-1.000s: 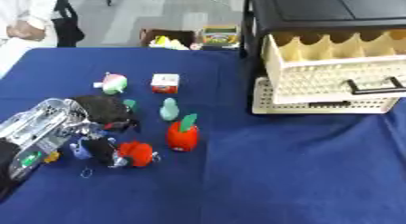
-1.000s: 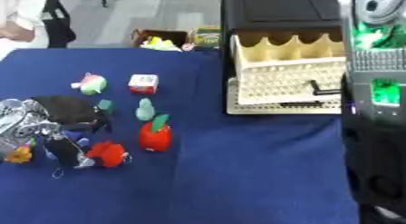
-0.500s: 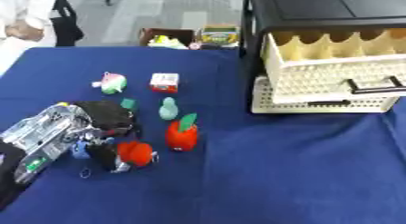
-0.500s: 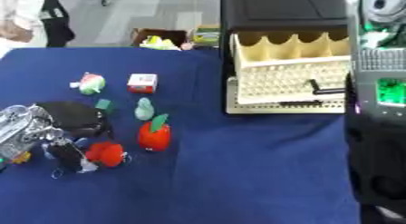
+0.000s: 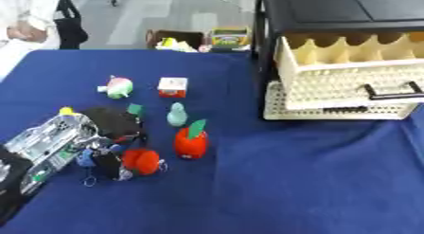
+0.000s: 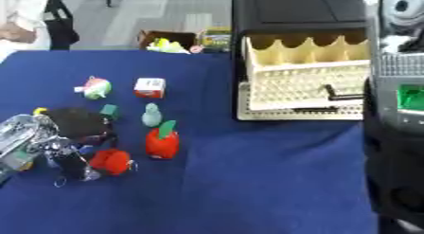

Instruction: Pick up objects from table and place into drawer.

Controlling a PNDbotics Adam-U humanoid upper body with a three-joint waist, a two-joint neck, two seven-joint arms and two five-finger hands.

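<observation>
My left hand (image 5: 112, 125), black with a silver forearm, comes in from the lower left and lies low over the table's left side. A red round toy (image 5: 141, 161) sits right beside it. Just to the right stand a red apple-shaped toy with a green leaf (image 5: 190, 143) and a pale teal pear-shaped figure (image 5: 176, 115). A small green cube (image 5: 134, 109) lies by the hand. Further back are a red-and-white little box (image 5: 172, 86) and a pink, white and green round toy (image 5: 119, 86). The cream drawer (image 5: 348, 81) stands pulled out at the right. My right arm (image 6: 397, 114) shows too.
The drawer has a black handle (image 5: 389, 91) and sits in a black cabinet (image 5: 331, 10) at the back right. Beyond the blue table's far edge stand a dark box of odds and ends (image 5: 175, 40) and a crayon box (image 5: 230, 37). A person in white stands at upper left.
My left hand and forearm have slid a little lower. The toys and the drawer have stayed put.
</observation>
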